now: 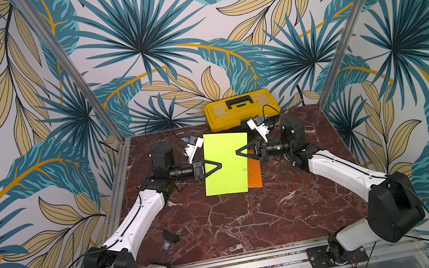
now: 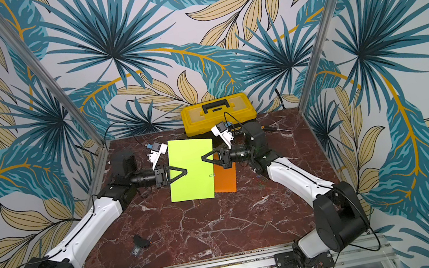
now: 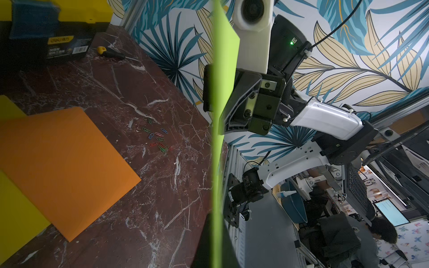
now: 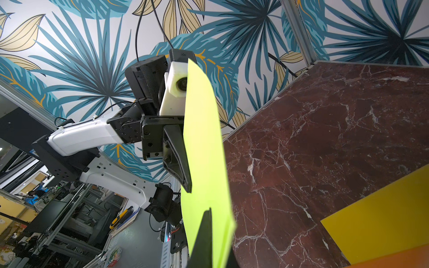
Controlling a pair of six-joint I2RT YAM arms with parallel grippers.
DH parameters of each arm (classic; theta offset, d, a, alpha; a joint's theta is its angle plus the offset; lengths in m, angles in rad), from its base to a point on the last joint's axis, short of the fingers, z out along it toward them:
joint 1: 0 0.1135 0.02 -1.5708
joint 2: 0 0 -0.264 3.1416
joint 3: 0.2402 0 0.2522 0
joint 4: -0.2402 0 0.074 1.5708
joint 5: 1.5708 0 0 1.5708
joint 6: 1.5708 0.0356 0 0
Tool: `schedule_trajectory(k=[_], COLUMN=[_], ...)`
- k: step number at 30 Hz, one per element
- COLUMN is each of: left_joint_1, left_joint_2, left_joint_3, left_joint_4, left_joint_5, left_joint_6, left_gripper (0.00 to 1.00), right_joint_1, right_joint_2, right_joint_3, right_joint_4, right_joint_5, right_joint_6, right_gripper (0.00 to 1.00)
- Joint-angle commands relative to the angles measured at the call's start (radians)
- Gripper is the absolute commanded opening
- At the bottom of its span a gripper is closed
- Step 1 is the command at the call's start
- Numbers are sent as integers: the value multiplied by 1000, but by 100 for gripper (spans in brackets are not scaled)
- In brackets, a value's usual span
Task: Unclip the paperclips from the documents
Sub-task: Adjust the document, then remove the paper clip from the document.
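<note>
A lime green document (image 1: 230, 179) (image 2: 195, 184) is held up off the table between both arms. My left gripper (image 1: 220, 166) (image 3: 214, 243) is shut on its left edge. My right gripper (image 1: 237, 152) (image 4: 216, 243) is shut on its right edge. A silver paperclip (image 1: 245, 169) (image 2: 211, 175) sits on the sheet's right edge, nearer the front. Below lies the orange document (image 1: 255, 176) (image 3: 62, 167), and partly under it the yellow document (image 3: 14, 208) (image 4: 383, 213). Several loose coloured paperclips (image 1: 289, 175) (image 3: 159, 139) lie on the marble to the right.
A yellow-and-black toolbox (image 1: 241, 107) stands at the back edge of the table, with a yellow-handled screwdriver (image 3: 110, 53) lying beside it. A small black object (image 1: 171, 235) lies near the front left. Metal frame posts rise at the back corners.
</note>
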Motion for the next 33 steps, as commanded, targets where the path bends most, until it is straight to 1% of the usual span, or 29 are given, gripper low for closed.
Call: schedule_trajectory(k=[1, 3, 5, 6, 7, 9, 10, 12, 16, 23, 33], left_joint_1=[0, 1, 1, 1, 1, 2, 3, 6, 15, 21, 23], left_joint_2=[-14, -16, -19, -20, -23, -29, -32, -38, -43, -45, -43], left_joint_3=[-1, -2, -1, -1, -1, 1, 2, 6, 10, 10, 21], left_joint_4=[11, 11, 11, 11, 11, 11, 11, 11, 11, 11, 11], left_joint_5=[-2, -3, -5, -5, -5, -5, -5, 0, 7, 10, 12], left_joint_6=[9, 9, 10, 12, 14, 16, 17, 19, 17, 18, 15], left_gripper=[0, 0, 0, 0, 0, 0, 0, 0, 0, 0, 0], right_joint_1=[-4, -4, -3, -4, -4, -4, -5, -4, -4, -4, -3], right_joint_2=[-3, -2, -1, 0, 0, 4, 5, 10, 18, 13, 57], right_joint_3=[20, 20, 19, 18, 18, 14, 9, 1, -30, -64, -107], right_joint_4=[-4, -7, -18, -27, -38, -56, -65, -87, -90, -112, 2], right_joint_5=[14, 15, 16, 14, 12, 1, -5, -20, -49, -70, -115], right_joint_6=[-8, -8, -12, -18, -24, -37, -42, -57, -63, -85, 1], right_gripper=[2, 6, 16, 23, 32, 47, 52, 58, 62, 63, 63])
